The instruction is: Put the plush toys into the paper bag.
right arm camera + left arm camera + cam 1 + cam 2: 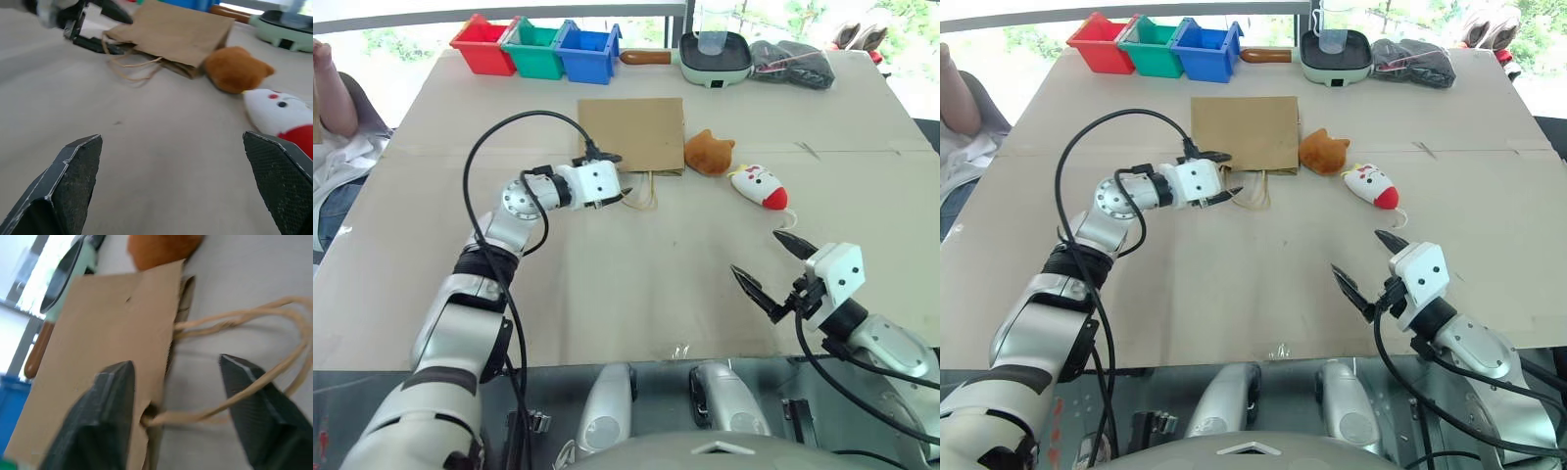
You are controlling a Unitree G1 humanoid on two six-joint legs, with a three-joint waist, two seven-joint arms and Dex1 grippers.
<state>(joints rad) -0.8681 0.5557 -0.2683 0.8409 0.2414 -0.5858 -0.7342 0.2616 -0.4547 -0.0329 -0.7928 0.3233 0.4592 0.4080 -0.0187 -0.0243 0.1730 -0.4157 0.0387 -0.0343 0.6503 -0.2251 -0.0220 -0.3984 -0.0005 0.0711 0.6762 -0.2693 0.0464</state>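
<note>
- Left gripper (615,176), fingers spread, straddles the near corner of the paper bag (632,133) lying flat on the counter (607,284); one handle loop runs between them.
- Right gripper (773,269), fingers spread wide and empty, hovers well short of the orange-brown toy (709,153) and white mouse toy (760,186).

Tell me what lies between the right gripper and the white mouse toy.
Only bare table: the right gripper sits short of the white mouse toy, shown in both eye views.

Left gripper (176,406) jaws apart — straddling paper bag (107,352) mouth edge, handles (244,357).
</note>
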